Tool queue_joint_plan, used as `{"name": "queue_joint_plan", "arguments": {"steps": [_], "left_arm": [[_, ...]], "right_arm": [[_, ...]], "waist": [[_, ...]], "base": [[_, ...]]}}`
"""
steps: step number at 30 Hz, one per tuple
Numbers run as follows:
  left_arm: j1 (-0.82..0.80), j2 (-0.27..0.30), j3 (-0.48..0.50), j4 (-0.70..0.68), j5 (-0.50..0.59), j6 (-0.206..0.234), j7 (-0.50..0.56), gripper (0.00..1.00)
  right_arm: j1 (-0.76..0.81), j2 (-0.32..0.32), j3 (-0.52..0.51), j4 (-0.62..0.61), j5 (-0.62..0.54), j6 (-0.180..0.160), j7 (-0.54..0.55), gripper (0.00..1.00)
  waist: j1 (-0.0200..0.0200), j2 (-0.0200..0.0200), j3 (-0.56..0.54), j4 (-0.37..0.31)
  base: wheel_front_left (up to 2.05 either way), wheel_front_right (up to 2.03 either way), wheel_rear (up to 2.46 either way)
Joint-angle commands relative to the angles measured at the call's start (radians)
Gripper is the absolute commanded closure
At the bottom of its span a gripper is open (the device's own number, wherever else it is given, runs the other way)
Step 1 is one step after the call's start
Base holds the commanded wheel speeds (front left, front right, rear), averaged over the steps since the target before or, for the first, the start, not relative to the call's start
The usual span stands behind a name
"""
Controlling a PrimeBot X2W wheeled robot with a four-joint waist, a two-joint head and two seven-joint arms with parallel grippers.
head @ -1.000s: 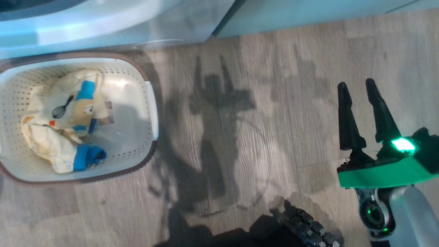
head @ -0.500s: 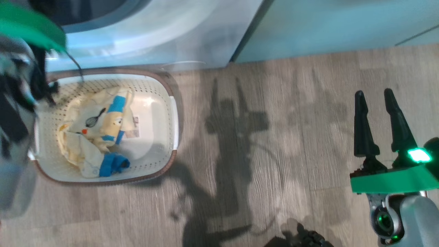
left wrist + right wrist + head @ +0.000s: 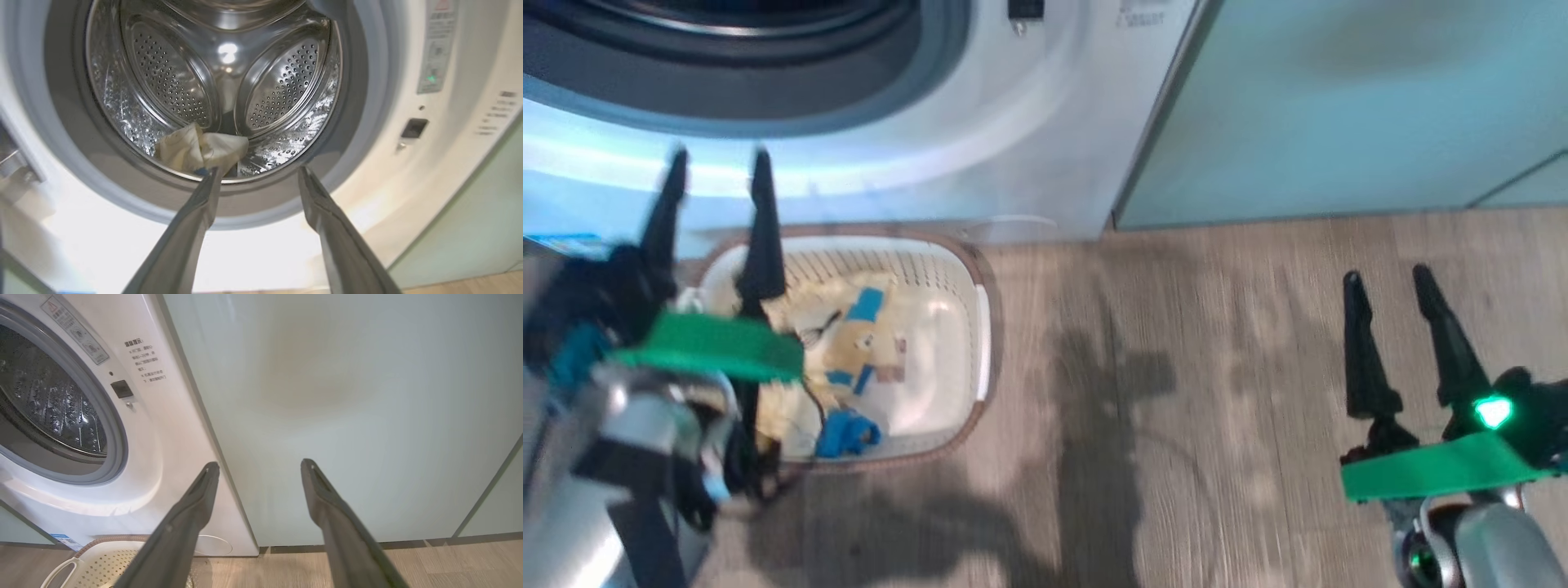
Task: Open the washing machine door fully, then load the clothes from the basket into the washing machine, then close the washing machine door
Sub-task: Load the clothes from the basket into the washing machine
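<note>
The white washing machine (image 3: 1029, 122) stands at the top of the head view, its drum mouth uncovered; the door is out of view. A pale yellow garment (image 3: 202, 149) lies inside the steel drum (image 3: 212, 81). The cream basket (image 3: 956, 269) sits on the floor before the machine, holding clothes (image 3: 849, 343) with blue patches. My left gripper (image 3: 717, 163) is open and empty, above the basket's left side, pointing at the drum opening. My right gripper (image 3: 1387, 273) is open and empty over the floor at the right, facing a cabinet.
Pale green cabinet doors (image 3: 1339, 106) stand to the right of the washing machine (image 3: 163, 428). Wood-look floor (image 3: 1217, 392) lies between basket and right gripper (image 3: 259, 465). The basket's rim and white handle (image 3: 61, 571) show at the lower left of the right wrist view.
The head camera has tilted up, bringing more of the machine's front into view. My left arm has come into the picture and now hangs over the basket's left side. Both grippers stay open.
</note>
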Motion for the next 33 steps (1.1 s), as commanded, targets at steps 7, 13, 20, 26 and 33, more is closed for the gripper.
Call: {"name": "queue_joint_plan", "arguments": {"steps": [7,13,20,26,33], "left_arm": [[0.17,-0.015,0.005,-0.083,0.01,0.05,-0.021,0.0],[0.283,-0.046,0.0,-0.075,0.0,0.065,-0.039,0.0],[0.348,-0.071,-0.007,-0.053,-0.001,0.051,-0.055,0.0],[0.386,-0.094,-0.007,-0.033,0.003,0.041,-0.061,0.0],[0.412,-0.106,0.001,-0.026,0.004,0.035,-0.064,0.0]], "right_arm": [[0.064,-0.011,0.025,0.007,-0.036,-0.003,-0.007,0.0],[0.112,-0.011,0.016,0.02,-0.057,-0.003,-0.007,0.0],[0.159,-0.011,0.001,0.023,-0.066,-0.003,-0.007,0.0],[0.199,-0.011,0.007,0.029,-0.062,-0.003,-0.007,0.0],[0.219,-0.011,0.019,0.028,-0.057,-0.003,-0.007,0.0]], "waist": [[0.0001,-0.0001,-0.167,0.054],[0.0001,-0.0001,-0.238,0.075],[0.0001,-0.0001,-0.295,0.099],[0.0001,-0.0001,-0.337,0.106],[0.0001,-0.0001,-0.356,0.102]], "base": [[0.0,0.0,0.0],[0.0,0.0,0.0],[0.0,0.0,0.0],[0.0,0.0,0.0],[0.0,0.0,0.0]]}}
